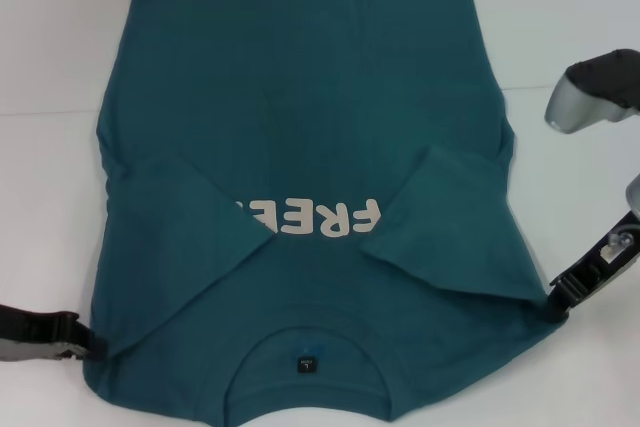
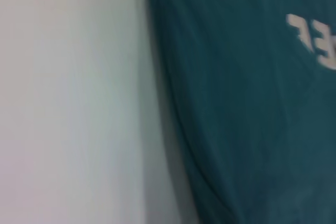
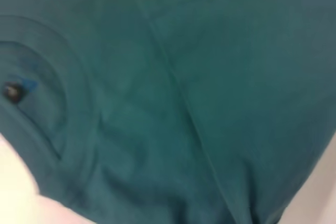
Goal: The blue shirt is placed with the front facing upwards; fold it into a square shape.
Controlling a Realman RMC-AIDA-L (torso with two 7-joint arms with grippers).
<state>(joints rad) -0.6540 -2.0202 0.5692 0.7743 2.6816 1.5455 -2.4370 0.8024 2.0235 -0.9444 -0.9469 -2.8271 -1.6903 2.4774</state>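
Blue shirt point(image 1: 300, 147) flat on the white table point(image 1: 50, 47), both sleeves folded inward. Left gripper point(image 1: 92, 345) and right gripper point(image 1: 553, 305) each touch a shoulder corner near the collar; both are clenched on the cloth.

Plain white surface point(image 1: 60, 37), bare along both sides and at the far edge. Directly upon it, spread flat: blue shirt point(image 1: 300, 127), front up, collar nearest the robot, hem at the far side. Both short sleeves folded inward across the chest, partly covering the pale lettering point(image 1: 320, 217); small dark neck label point(image 1: 305, 366) inside the collar.
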